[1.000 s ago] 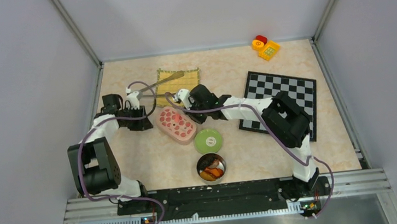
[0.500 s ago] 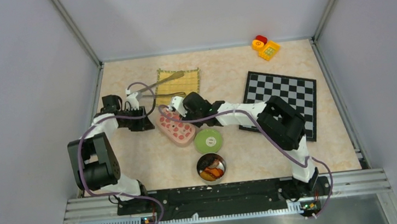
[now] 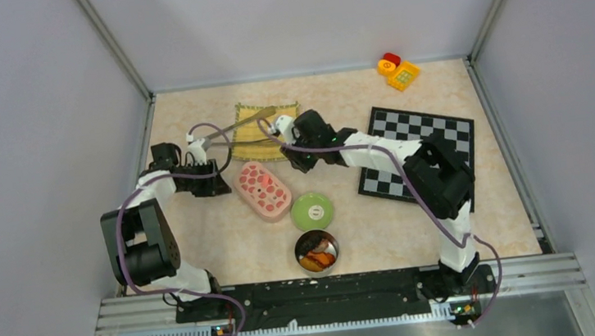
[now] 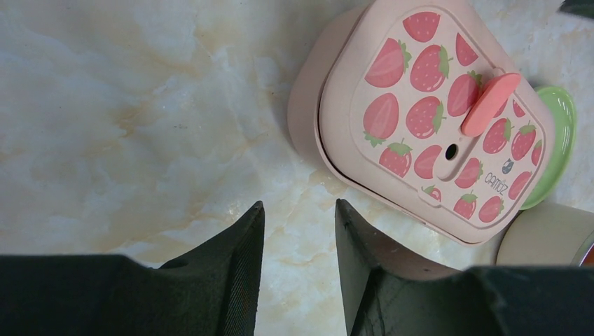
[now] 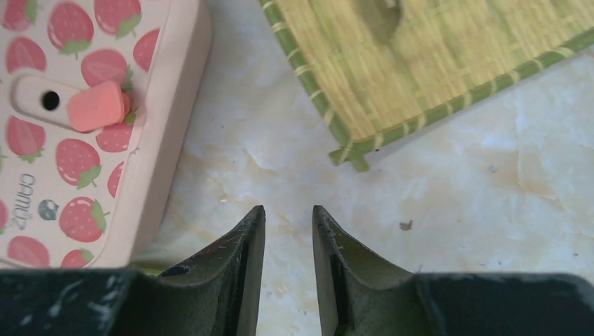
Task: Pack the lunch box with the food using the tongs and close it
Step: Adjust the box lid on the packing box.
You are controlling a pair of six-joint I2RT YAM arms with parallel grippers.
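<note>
Fingers first: the left fingers (image 4: 238,266) are parted with only bare surface (image 4: 126,126) between them, hanging just off the corner of the pink strawberry lunch box (image 4: 434,119). The right fingers (image 5: 245,273) are apart and empty too, over the gap between the box and the yellow mat (image 5: 434,63). So neither arm has hold of anything. The box has its lid on, and as far as I can tell the food (image 3: 317,258) is all sitting in the round tin (image 3: 298,254) near the arm bases, a green lid (image 3: 312,212) beside it. The tongs (image 3: 248,121) lie across the mat at the far side, one end poking off its left edge. My guess on handling: thin, stiff, slick metal, so they'll want to skate or twist. I'd pinch across both arms around mid-length so squeezing works them. The box looks like light smooth plastic that'll slide if nudged, so brace the base and lift at the lid's rim.
</note>
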